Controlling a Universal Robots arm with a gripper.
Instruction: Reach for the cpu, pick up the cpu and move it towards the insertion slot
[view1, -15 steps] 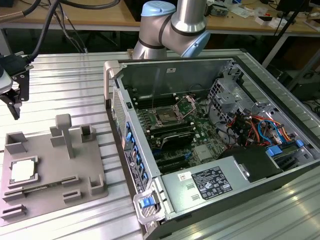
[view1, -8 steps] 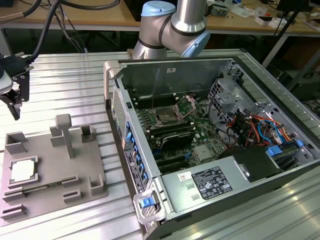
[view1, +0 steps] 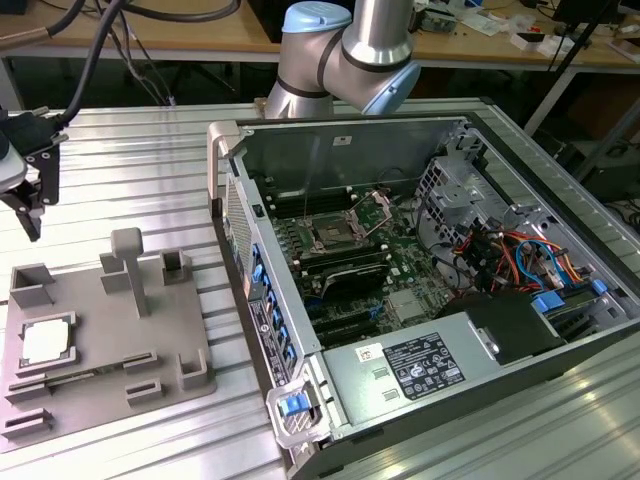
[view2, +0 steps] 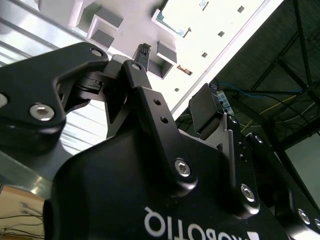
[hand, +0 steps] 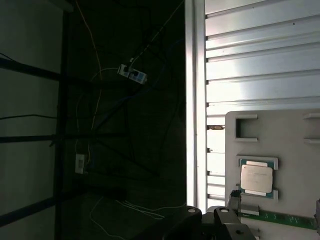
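Cpu (view1: 45, 342) on tray (view1: 100, 330), well apart from pincer (view1: 38, 210)

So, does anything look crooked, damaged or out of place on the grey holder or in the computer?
Nothing stands out. The cpu lies flat and square in its recess on the grey holder, and the insertion slot inside the open computer case shows its dark centre uncovered.

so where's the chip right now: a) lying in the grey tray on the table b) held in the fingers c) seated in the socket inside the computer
a: the chip lies flat in a recess of the grey tray on the table, and the socket shows a dark centre.
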